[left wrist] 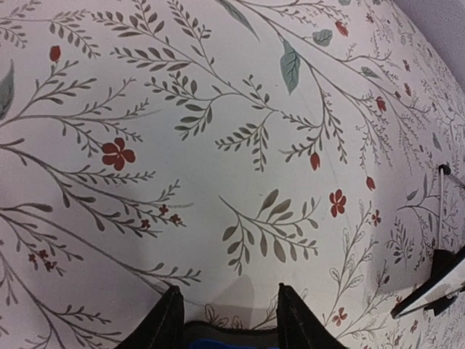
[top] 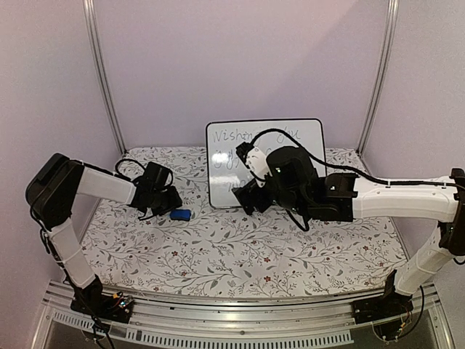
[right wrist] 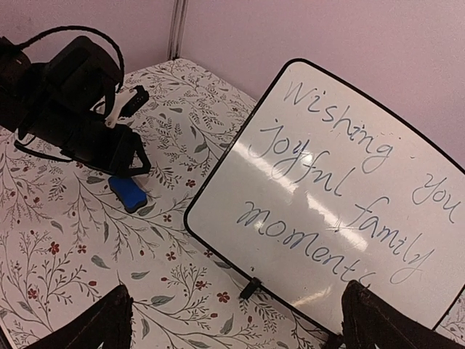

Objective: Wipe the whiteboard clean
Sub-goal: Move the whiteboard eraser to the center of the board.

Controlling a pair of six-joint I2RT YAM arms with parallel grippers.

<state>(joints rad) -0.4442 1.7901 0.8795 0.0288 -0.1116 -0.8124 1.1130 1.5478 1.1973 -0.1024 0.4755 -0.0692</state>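
Nearest me, the left gripper (top: 171,203) is down on the white tablecloth with its red-and-grey floral print (top: 240,247). It sits in front of the lower left corner of the large white rectangular whiteboard with the thin black frame (top: 290,134), and out to that corner's left. Its black fingers (left wrist: 171,320) stand on either side of a small blue eraser block (top: 180,214), about half spread. Whether they actually pinch it I can't tell.

A little further on, just in front of the whiteboard's bottom edge, the right gripper (right wrist: 236,298) hangs with its jaws spread wide and nothing between them.

Furthest back, the whiteboard stands on small black feet and leans away towards the rear wall. Its long side runs left to right, and handwriting covers its face.

As I see it, the eraser block has to go rightward and away from the arm bases to meet that face. The wiping should then follow the whiteboard's long side. The right arm is nearer the whiteboard, but the left one has the eraser block.
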